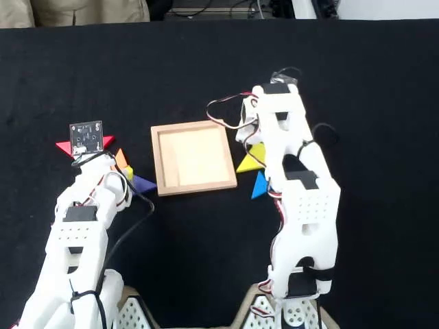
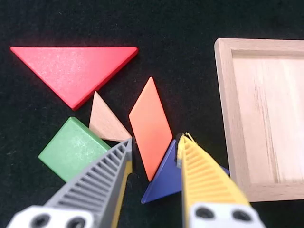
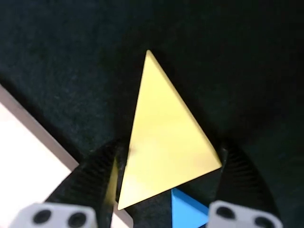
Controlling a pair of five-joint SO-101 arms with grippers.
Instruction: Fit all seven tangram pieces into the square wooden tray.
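The square wooden tray [image 1: 162,161] lies empty mid-table. To one side of it lie a large red triangle [image 2: 76,69], a wood-coloured small triangle [image 2: 105,122], a green square [image 2: 71,148], an orange parallelogram [image 2: 151,126] and a dark blue triangle [image 2: 164,178]. My left gripper [image 2: 156,141] is open just above them, its fingers either side of the near end of the orange parallelogram. On the tray's other side lie a yellow triangle [image 3: 164,137] and a light blue triangle [image 3: 187,211]. My right gripper [image 3: 169,146] has closed on the yellow triangle, its black fingers at the two wide corners.
Black cloth covers the table. The tray's rim [image 2: 225,104] stands close beside the dark blue triangle, and its edge [image 3: 28,142] is close to the yellow triangle. Wide bare cloth lies behind the tray and in front of it between the arm bases.
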